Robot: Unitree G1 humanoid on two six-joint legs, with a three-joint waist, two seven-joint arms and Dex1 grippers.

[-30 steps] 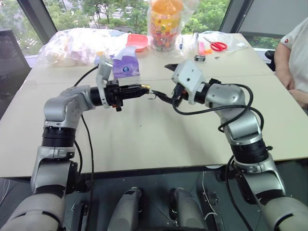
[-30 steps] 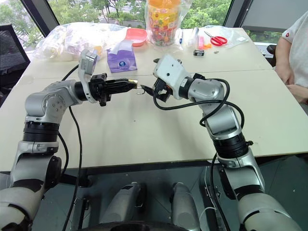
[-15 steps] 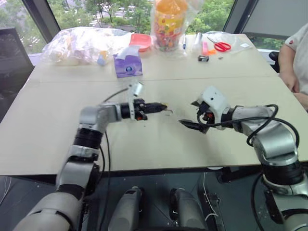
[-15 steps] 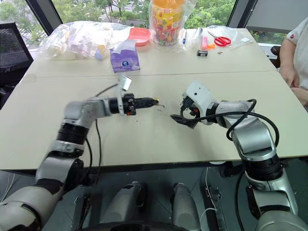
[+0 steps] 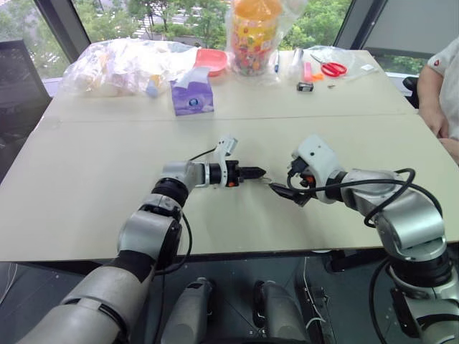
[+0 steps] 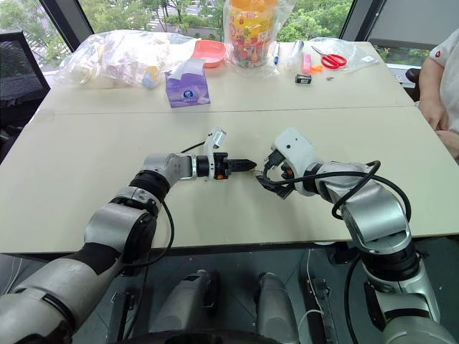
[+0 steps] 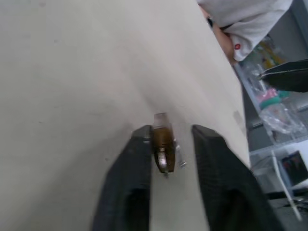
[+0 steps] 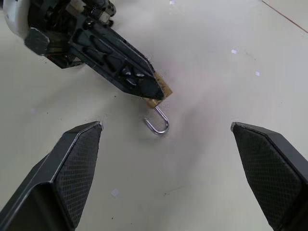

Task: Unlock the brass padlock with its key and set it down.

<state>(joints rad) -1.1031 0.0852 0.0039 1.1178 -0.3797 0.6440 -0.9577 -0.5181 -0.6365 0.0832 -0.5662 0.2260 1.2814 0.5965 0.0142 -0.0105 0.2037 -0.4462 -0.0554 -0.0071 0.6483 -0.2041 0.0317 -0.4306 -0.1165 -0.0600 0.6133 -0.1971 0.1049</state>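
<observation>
One brass padlock [image 8: 159, 94] lies on the table [image 5: 107, 179] between the two grippers, its shackle swung open and pointing toward the wide-open right gripper [image 8: 166, 178], its body between the parted fingers of the left gripper [image 7: 168, 139], touching one of them.

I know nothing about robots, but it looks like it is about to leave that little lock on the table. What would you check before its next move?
1. Small yellow-brass metal padlock down at the beige table: ok, it looks to rest there.
2. Thin silvery loop swung open: ok.
3. Left claw let go: not ok, fingers parted, yet one still touches the brass.
4. Right claw open and apart from the lock: ok.
5. Key out of the lock: cannot tell.
</observation>
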